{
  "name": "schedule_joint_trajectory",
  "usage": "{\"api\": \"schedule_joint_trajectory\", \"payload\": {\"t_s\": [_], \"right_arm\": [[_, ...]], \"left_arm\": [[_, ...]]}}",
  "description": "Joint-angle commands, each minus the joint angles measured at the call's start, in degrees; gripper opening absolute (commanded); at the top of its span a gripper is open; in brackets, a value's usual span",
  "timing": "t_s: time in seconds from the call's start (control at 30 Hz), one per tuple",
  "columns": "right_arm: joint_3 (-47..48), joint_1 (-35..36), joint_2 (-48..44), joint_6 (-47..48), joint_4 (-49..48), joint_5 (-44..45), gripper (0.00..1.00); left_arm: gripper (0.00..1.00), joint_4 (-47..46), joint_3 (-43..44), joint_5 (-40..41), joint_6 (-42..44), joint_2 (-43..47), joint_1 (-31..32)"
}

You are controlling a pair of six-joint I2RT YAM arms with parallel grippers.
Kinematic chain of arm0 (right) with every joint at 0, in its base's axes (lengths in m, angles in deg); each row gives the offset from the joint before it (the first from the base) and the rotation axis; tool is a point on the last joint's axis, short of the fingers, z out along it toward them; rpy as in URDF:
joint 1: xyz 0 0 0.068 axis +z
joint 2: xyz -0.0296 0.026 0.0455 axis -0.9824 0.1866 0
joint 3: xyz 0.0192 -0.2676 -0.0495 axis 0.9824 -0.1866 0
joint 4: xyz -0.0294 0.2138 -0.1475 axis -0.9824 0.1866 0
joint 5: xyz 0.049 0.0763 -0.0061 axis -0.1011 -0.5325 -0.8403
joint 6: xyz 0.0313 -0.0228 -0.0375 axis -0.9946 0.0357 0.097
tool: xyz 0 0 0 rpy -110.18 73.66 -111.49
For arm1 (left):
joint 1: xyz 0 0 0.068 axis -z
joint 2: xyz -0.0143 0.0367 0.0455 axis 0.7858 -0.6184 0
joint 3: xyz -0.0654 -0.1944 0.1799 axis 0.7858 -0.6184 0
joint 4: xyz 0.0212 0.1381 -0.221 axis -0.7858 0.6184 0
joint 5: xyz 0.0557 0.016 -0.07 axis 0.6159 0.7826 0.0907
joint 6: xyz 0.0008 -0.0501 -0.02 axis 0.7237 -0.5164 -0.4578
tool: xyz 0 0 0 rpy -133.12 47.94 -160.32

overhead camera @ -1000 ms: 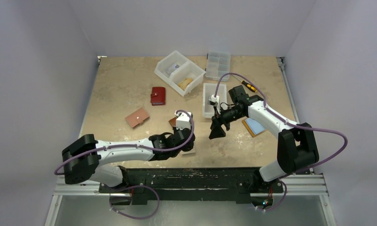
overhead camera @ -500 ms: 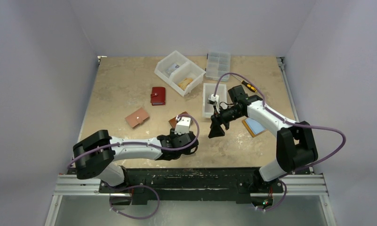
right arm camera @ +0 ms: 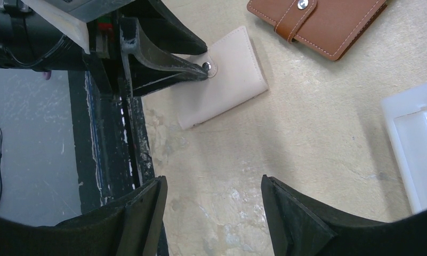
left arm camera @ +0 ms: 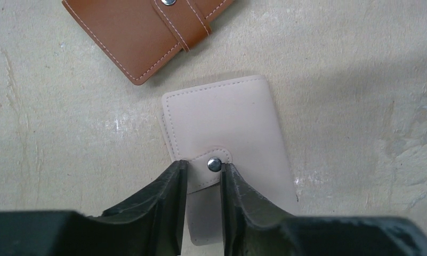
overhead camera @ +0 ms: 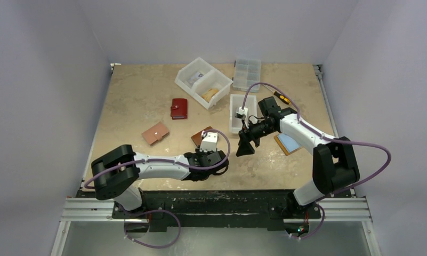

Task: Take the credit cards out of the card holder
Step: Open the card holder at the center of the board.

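Pale cream leather card holder (left arm camera: 222, 122) snapped closed, contents hidden, flat beneath the left gripper (left arm camera: 203, 166), black fingers narrowly apart astride its snap strap (left arm camera: 203, 180), pinch unclear, brown leather card holder (left arm camera: 142, 32) closed just beyond, right gripper (right arm camera: 212, 180) spread wide, holding nothing, white plastic tray (right arm camera: 413, 138) beside it

In the left wrist view the top edge cuts off the brown holder (left arm camera: 142, 32). The left gripper (left arm camera: 204, 166) covers the lower end of the pale holder (left arm camera: 222, 117). The strap (left arm camera: 203, 178) runs down between the fingers (left arm camera: 158, 202); whether they pinch it, I cannot tell. The pale holder is closed, so its inside is hidden. In the right wrist view the right edge cuts off the tray (right arm camera: 413, 133). In the top view, what lies in the bin (overhead camera: 202, 80) is too small to tell.
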Motion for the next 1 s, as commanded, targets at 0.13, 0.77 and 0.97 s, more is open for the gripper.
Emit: {"api": "schedule_joint_trajectory", "payload": {"t_s": [0.13, 0.77, 0.97], "right_arm": [[0.32, 0.23, -0.34, 0.42, 0.33, 0.07, 0.72], [1.31, 1.65, -1.28, 5.55, 4.10, -3.31, 0.73], [1.32, 1.66, -2.56, 6.25, 4.21, -3.13, 0.73]], "left_arm": [[0.03, 1.06, -1.74, 2.62, -0.91, -0.05, -0.09], [0.00, -32.09, -16.28, -10.27, 9.89, 25.23, -0.09], [0.00, -37.30, -15.71, -12.75, 10.74, 26.67, -0.09]]}}
